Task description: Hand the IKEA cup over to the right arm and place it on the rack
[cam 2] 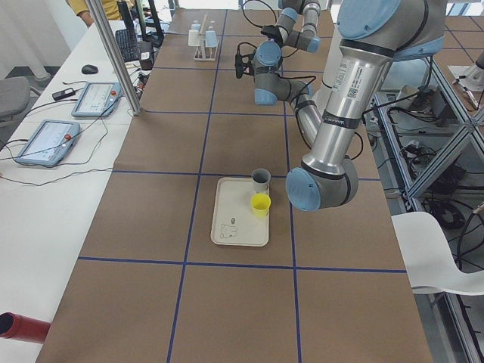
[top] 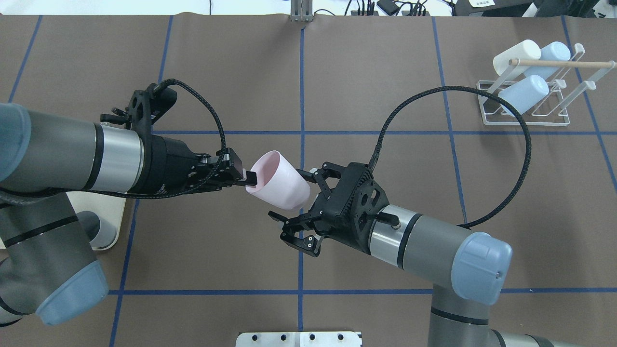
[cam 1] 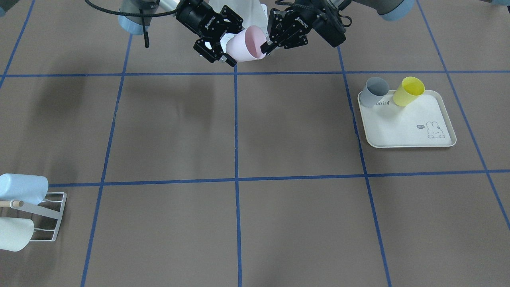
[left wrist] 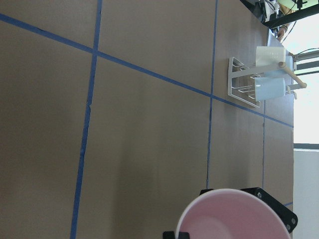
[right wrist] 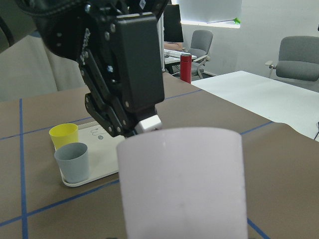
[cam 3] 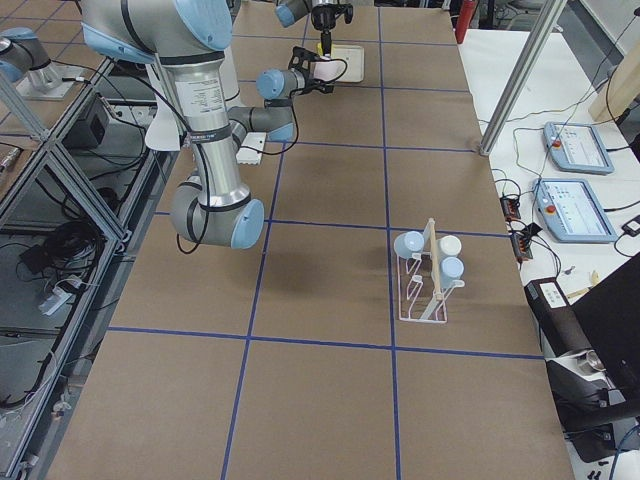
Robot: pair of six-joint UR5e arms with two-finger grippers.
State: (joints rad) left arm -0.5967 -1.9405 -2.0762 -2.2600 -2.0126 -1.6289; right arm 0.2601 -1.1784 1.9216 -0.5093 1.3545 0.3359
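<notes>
Cup: pink, in mid-air over the desk, between the two hands, near the robot's side. Its base is hidden behind the right hand in the front view. The left wrist view catches only the rim, cut off at the bottom edge. The right wrist view shows the outer wall and the left hand's fingers at the rim. In the side views it is too small to read.

Left hand pinches the rim, one finger inside the mouth and one outside, and holds the cup. Right hand is spread wide, its fingers straddling the base end. Contact with the wall can't be told.

Cup lies tilted, long axis running hand to hand. The mouth points toward the left hand and somewhat up, the base toward the right hand.

Rack sits well apart at the desk's far right, carrying three cups, and is cut off at the front view's left edge. Tray on the robot's left holds a grey and a yellow cup.
</notes>
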